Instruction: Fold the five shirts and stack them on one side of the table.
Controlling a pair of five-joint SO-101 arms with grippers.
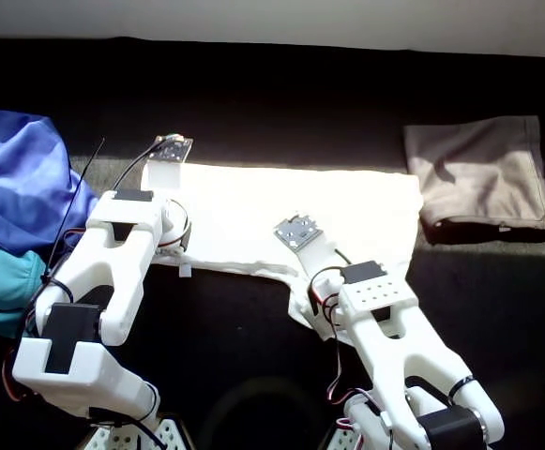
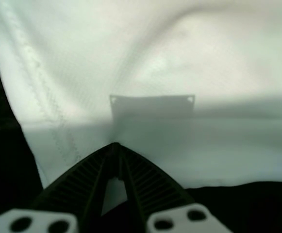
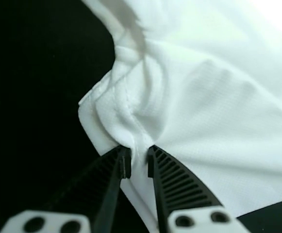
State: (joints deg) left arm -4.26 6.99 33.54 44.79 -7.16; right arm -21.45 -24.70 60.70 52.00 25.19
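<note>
A white shirt (image 1: 347, 202) lies spread flat across the middle of the dark table (image 1: 253, 84). My left gripper (image 2: 116, 145) is shut on the white shirt (image 2: 179, 58) close to its side hem. The left arm (image 1: 113, 253) stands over the shirt's left end. In the right wrist view my right gripper (image 3: 137, 160) is shut on a bunched hem corner of the white shirt (image 3: 218, 111). The right arm (image 1: 385, 309) sits at the shirt's near edge. Both sets of fingertips are hidden under the wrists in the high view.
A folded beige shirt (image 1: 483, 173) lies at the far right of the table. A heap of blue shirts (image 1: 19, 178) over a teal one (image 1: 5, 286) lies at the left edge, beside the left arm. Bare dark tabletop stretches along the back.
</note>
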